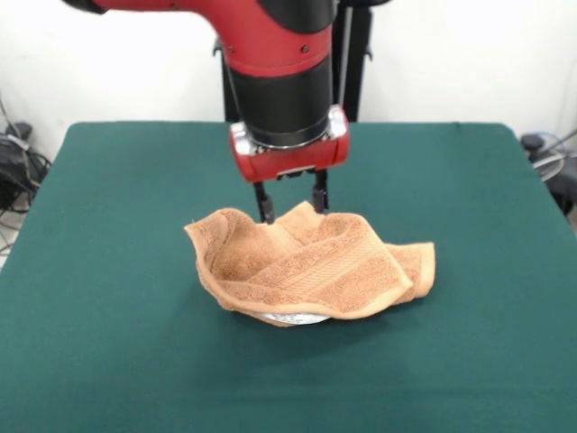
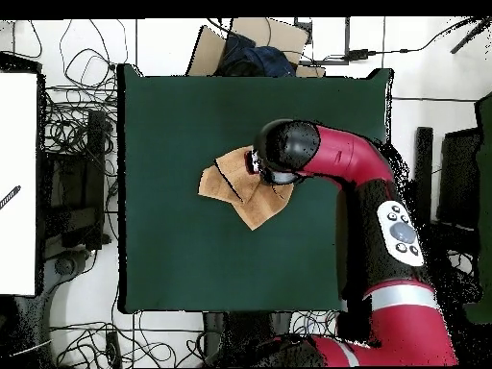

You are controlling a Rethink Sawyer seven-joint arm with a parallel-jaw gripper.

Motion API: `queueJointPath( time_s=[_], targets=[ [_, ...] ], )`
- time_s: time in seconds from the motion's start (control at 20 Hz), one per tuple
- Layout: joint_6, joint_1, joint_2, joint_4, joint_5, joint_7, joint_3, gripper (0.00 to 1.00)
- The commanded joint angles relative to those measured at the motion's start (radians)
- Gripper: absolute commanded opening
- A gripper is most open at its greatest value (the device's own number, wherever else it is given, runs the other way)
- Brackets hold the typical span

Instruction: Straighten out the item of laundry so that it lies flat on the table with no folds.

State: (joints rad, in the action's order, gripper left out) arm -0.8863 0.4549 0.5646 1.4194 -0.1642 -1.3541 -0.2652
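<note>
The orange-brown towel (image 1: pixel 311 266) lies crumpled in the middle of the green table (image 1: pixel 108 271), its edges curled up like a bowl and a band-edged fold across the front. A small white patch (image 1: pixel 293 317) shows under its front edge. My gripper (image 1: pixel 292 200) hangs straight down at the towel's far edge. Its two fingers (image 1: pixel 263 202) stand apart, open, with a raised towel corner (image 1: pixel 303 213) between them. In the overhead view the towel (image 2: pixel 231 187) shows as several overlapping flaps on the table (image 2: pixel 173 250). The arm's wrist (image 2: pixel 286 149) covers the towel's right part and the gripper.
The red arm (image 2: pixel 375 183) reaches in over the table's right side in the overhead view. Cables (image 2: pixel 82 163) and a white surface (image 2: pixel 17 183) lie off the table's left. A cardboard box (image 2: pixel 250 43) sits beyond the top edge.
</note>
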Motion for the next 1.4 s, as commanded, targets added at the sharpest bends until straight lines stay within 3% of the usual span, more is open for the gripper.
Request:
queueJointPath(
  time_s=[0.05,0.35,0.55,1.2,1.4],
  targets=[
    [0.095,-0.026,0.034,0.161,0.038,-0.223,0.016,1.0],
    [0.093,-0.035,0.035,0.184,0.062,-0.232,0.016,1.0],
    [0.091,-0.093,0.048,0.173,0.032,-0.274,0.071,1.0],
    [0.18,-0.17,0.017,0.229,0.091,-0.342,0.116,1.0],
    [0.145,-0.171,0.003,0.233,0.137,-0.343,0.128,1.0]
  ],
)
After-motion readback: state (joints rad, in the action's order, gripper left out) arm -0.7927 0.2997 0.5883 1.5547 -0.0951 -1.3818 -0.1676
